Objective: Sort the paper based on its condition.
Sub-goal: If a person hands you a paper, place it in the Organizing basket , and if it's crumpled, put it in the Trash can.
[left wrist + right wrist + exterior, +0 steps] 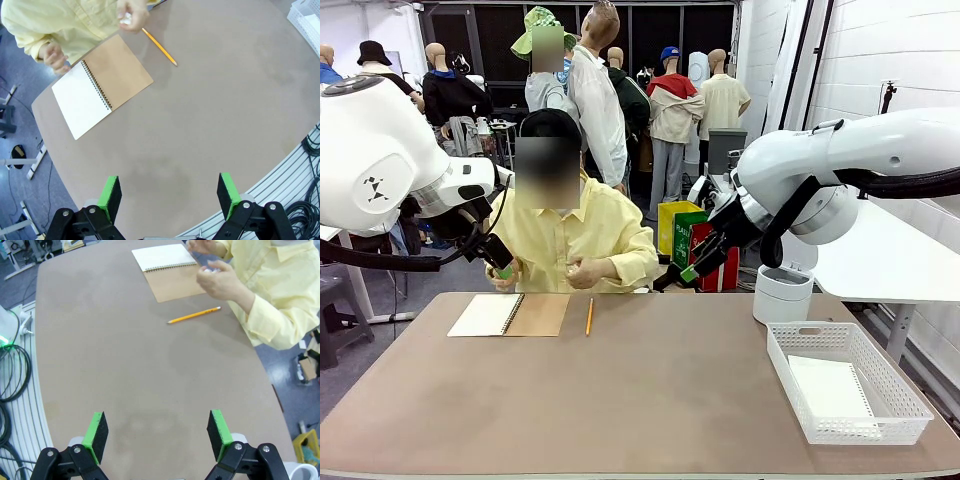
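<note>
One flat white paper (828, 387) already lies in the white basket (790, 365), at about 4 o'clock on the table (640, 400) in the front view. So a bit of the sorting looks done. The person's hand (131, 18) holds something small and white, maybe a crumpled bit of paper, but it is too small to be sure. It sits at 12 o'clock, at the far edge. That piece has not been put anywhere yet.

The left gripper (170, 192) hangs above the table with its fingers wide apart, holding nothing. The right gripper (157, 435) is the same: fingers wide apart, nothing between them.

The notebook (510, 314) lies open at about 10 o'clock, close to the far edge. The pencil (589, 315) lies just beside it, toward the middle. A white bin (783, 293) stands at 2 o'clock, near the basket.

The middle and the near side of the table are bare, so both arms have lots of room there. The far edge is crowded with the notebook, pencil and the person's hands.
</note>
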Tool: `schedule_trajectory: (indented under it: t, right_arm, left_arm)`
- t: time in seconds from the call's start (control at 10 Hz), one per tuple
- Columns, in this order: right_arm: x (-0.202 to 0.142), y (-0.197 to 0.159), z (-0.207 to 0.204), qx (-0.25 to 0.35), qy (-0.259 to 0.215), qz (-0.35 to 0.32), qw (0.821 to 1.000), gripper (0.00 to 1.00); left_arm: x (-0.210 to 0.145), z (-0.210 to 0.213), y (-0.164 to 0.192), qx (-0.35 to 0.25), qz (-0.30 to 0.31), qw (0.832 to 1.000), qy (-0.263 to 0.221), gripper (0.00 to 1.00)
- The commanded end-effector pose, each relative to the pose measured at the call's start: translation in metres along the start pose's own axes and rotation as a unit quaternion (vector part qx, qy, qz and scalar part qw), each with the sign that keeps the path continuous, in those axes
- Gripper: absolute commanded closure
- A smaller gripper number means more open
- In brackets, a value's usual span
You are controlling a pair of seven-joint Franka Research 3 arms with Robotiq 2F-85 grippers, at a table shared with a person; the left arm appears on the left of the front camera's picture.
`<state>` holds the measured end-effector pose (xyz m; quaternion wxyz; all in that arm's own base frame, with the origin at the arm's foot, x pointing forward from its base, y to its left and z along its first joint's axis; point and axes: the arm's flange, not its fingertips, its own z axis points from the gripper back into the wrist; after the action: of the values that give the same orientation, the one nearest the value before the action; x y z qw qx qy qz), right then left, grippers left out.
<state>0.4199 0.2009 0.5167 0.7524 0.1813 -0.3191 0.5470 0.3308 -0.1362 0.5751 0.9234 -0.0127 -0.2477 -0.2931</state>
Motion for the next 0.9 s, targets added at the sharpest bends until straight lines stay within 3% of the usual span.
schedule_trajectory:
  t: [0.0, 0.8]
  right_arm:
    - [0.0005, -0.0001, 0.0002, -0.001, -0.001, -0.001, 1.000, 0.00]
    - [0.0005, -0.0001, 0.0002, -0.001, -0.001, -0.001, 1.000, 0.00]
  left_arm:
    - [-0.0007, -0.0009, 0.0012, -0.002, 0.001, 1.000, -0.005, 0.00]
    - [-0.0007, -0.0009, 0.0012, -0.002, 0.001, 1.000, -0.005, 0.00]
